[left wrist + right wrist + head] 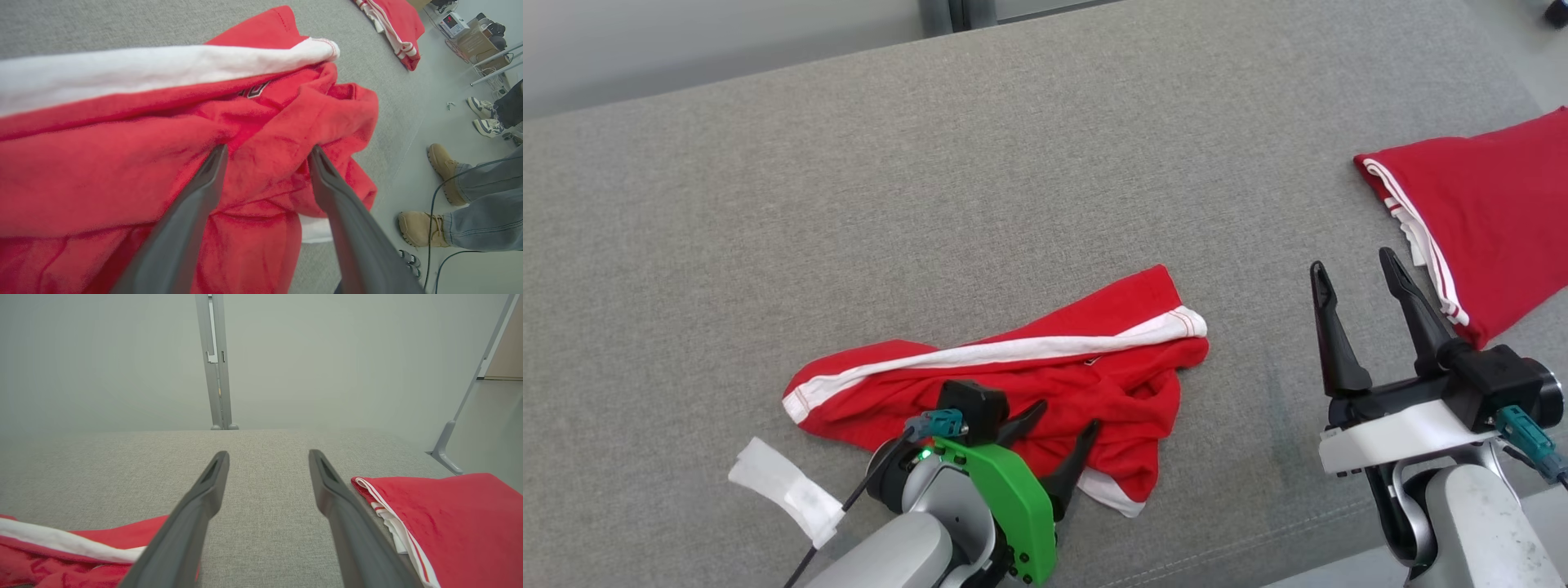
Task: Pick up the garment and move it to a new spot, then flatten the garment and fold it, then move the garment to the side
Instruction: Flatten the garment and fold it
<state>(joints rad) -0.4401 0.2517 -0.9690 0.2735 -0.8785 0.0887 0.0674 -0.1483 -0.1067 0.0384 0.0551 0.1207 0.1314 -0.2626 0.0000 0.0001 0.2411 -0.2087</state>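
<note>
The red garment (1013,367) lies crumpled on the gray bench (931,163) at 6 o'clock. The left hand (1068,415) is spread, its tips right at the garment. The right hand (1352,263), at 4 o'clock, is spread too, holding nothing.

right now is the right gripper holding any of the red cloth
No, the right gripper is open, with nothing but bare grey surface inside it.

Garment (1029,384): red, broad white band, white hem trim.
Folded garment (1486,220): red, white edge stripes.
Surface (931,204): grey, fine weave.
Left gripper (1068,415): black fingers, green bracket.
Right gripper (1353,263): black fingers, white bracket.
Tape (784,486): white.
Boots (443,171): tan.
Jeans (486,220): blue-grey.
</note>
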